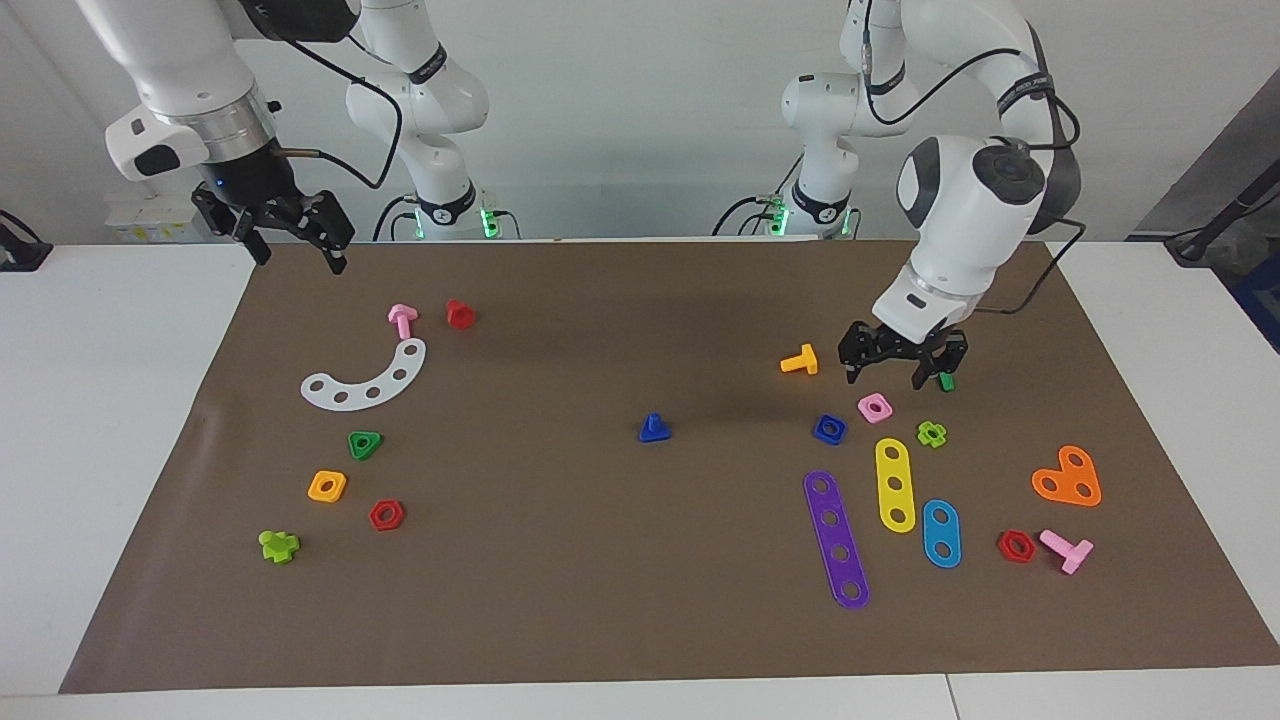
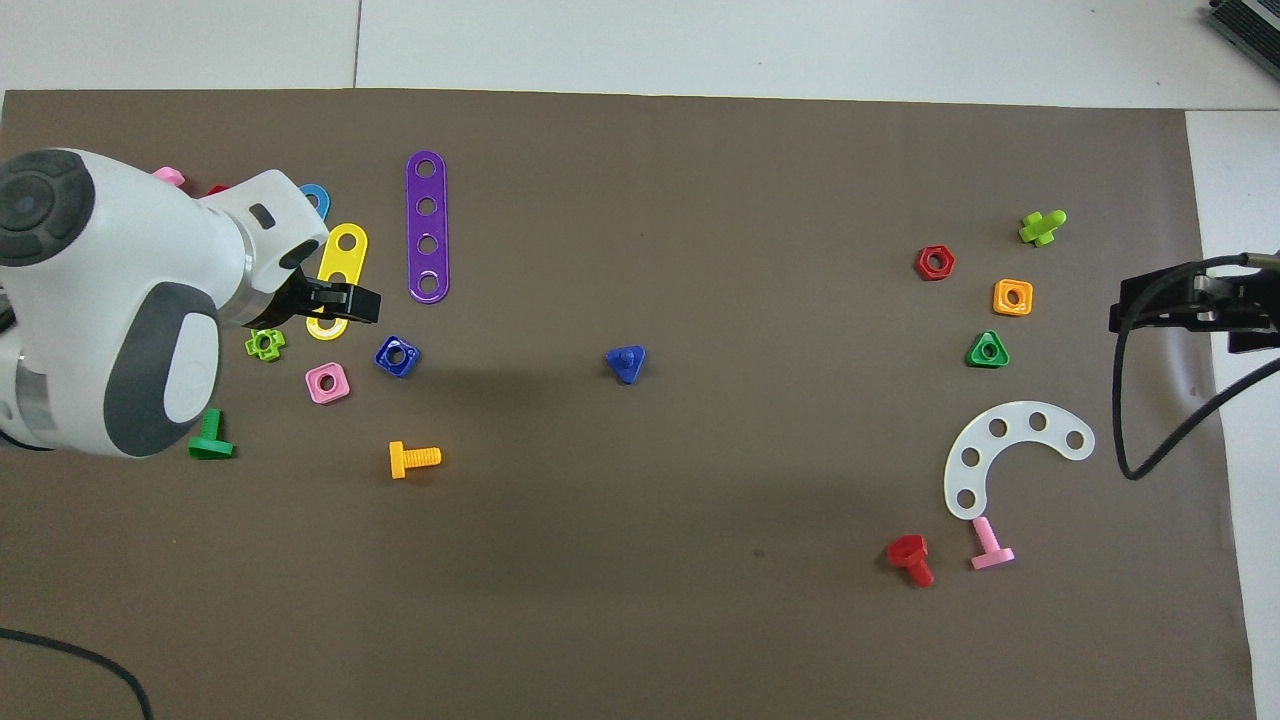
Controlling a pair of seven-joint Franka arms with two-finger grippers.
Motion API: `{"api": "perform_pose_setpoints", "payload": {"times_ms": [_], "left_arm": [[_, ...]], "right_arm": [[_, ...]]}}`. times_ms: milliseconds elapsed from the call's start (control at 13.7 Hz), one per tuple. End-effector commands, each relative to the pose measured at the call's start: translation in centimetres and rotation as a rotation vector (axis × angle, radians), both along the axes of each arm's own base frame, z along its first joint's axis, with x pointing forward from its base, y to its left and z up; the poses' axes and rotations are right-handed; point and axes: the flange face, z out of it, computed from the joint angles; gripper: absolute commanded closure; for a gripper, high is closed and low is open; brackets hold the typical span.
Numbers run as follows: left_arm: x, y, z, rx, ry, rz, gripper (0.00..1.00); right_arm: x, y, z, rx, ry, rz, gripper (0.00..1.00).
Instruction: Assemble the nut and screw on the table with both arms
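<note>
My left gripper [image 1: 897, 368] hangs well above the brown mat, jaws spread apart and holding nothing, near the yellow plastic strip, and just past the pink square nut [image 1: 874, 407]. The small dark blue square plastic nut [image 1: 829, 429] with its round centre hole lies flat on the mat beside that pink nut, toward the middle of the table [image 1: 130, 420], untouched. The small dark blue plastic screw [image 1: 653, 428] stands on its flat triangular head near the centre of the mat, shaft pointing up, well apart from the nut and from both of my grippers. My right gripper [image 1: 294, 246] waits raised over the mat's side at the right arm's end, jaws apart and empty. Below it on the mat lie a pink plastic bolt [image 1: 402, 319], a red plastic bolt [image 1: 459, 314] and a white curved plastic strip with holes [image 1: 366, 381]. A purple plastic strip with four holes [image 1: 836, 539] and a yellow plastic strip with three holes [image 1: 895, 484] lie near the blue nut, farther from me.
</note>
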Motion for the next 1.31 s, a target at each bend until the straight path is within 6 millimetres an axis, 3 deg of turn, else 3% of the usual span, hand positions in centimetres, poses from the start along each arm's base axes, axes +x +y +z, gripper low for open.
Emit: {"api": "perform_pose_setpoints", "payload": {"times_ms": [0,146,291,655,1238], "left_arm": [[-0.9,-1.7,-3.9,-0.012,-0.014,-0.017,0.05],[-1.0,-2.8,-6.7,-0.009,-0.008,-0.044,0.09],[-1.5,-3.7,-7.9,-0.011,-0.024,-0.064,0.1],[-1.8,-3.6,-11.3,0.005,0.001,-0.157,0.12],[-2.6,-2.3,-13.1,0.023,0.027,-0.303,0.14]], "right_arm": [[-0.5,-0.8,-0.4,0.001,0.006,-0.002,0.0],[-0.5,-0.9,-0.5,0.001,0.007,-0.005,0.0],[-0.7,-0.4,-0.4,0.0,0.013,-0.001,0.0],[-0.6,-0.7,-0.4,-0.001,0.01,0.002,0.0],[-0.9,-2.9,-1.1,-0.021,0.038,0.038,0.0]]}}
